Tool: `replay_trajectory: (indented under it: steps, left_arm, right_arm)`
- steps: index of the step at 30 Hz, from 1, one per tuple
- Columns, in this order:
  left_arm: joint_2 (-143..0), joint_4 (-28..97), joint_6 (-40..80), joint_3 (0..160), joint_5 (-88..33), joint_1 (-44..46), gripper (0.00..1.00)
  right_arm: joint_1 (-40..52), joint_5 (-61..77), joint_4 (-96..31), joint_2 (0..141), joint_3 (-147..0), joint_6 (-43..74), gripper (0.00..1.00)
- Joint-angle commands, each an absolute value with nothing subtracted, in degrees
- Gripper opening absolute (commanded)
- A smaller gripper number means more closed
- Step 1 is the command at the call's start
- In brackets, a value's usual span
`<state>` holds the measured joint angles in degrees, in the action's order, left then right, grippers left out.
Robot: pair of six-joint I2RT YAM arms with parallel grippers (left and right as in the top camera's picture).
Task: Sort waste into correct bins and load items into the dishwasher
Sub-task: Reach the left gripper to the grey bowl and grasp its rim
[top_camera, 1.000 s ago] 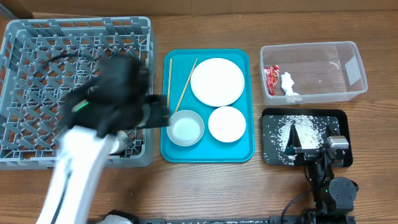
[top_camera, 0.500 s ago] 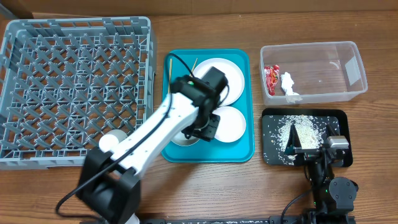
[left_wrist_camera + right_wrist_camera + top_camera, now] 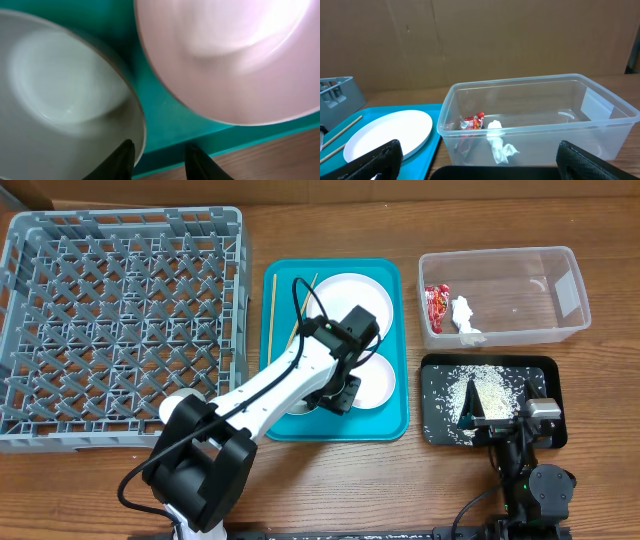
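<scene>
My left gripper [image 3: 335,395] [image 3: 161,161] is open over the teal tray, one finger inside the rim of the pale bowl [image 3: 60,85] and one outside. In the overhead view the bowl [image 3: 297,404] is mostly hidden under it. The small plate [image 3: 372,380] [image 3: 235,55] lies beside it, with the large plate [image 3: 350,305] [image 3: 390,132] and two chopsticks [image 3: 272,310] behind. A small white cup [image 3: 172,408] sits at the grey dish rack's [image 3: 120,320] front right corner. The clear tub [image 3: 500,295] [image 3: 540,115] holds the red wrapper [image 3: 436,305] [image 3: 472,121] and the tissue [image 3: 465,315] [image 3: 497,142]. Rice [image 3: 470,390] lies in the black tray [image 3: 540,370]. My right gripper [image 3: 497,420] [image 3: 485,170] is open and empty.
The teal tray [image 3: 385,425] [image 3: 160,125] lies between the rack and the bins. Bare wooden table [image 3: 330,480] runs along the front. A cardboard wall [image 3: 480,40] stands behind the table.
My left arm has swung from the dish rack to the teal tray and come down at the bowl's rim. The right arm has not moved.
</scene>
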<state>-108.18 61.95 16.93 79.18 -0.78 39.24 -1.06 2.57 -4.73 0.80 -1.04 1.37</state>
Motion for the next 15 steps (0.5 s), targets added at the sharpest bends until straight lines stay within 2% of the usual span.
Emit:
replay_trajectory:
  steps: [1,9,12,15]
  left_arm:
    - [-108.71,59.40,17.26,74.76,0.69,38.70,0.31]
    - [-108.68,58.15,18.85,74.00,0.71,37.36,0.19]
    - [-108.68,58.04,18.87,74.00,0.69,37.34,0.04]
    - [-108.55,58.52,18.90,74.32,0.60,37.19,0.04]
  right_arm:
    - [-1.26,2.63,-4.51,0.16,-0.45,1.04,1.00]
    - [-1.26,2.63,-4.51,0.16,-0.45,1.04,1.00]
    - [-1.26,2.63,-4.51,0.16,-0.45,1.04,1.00]
    - [-1.26,2.63,-4.51,0.16,-0.45,1.04,1.00]
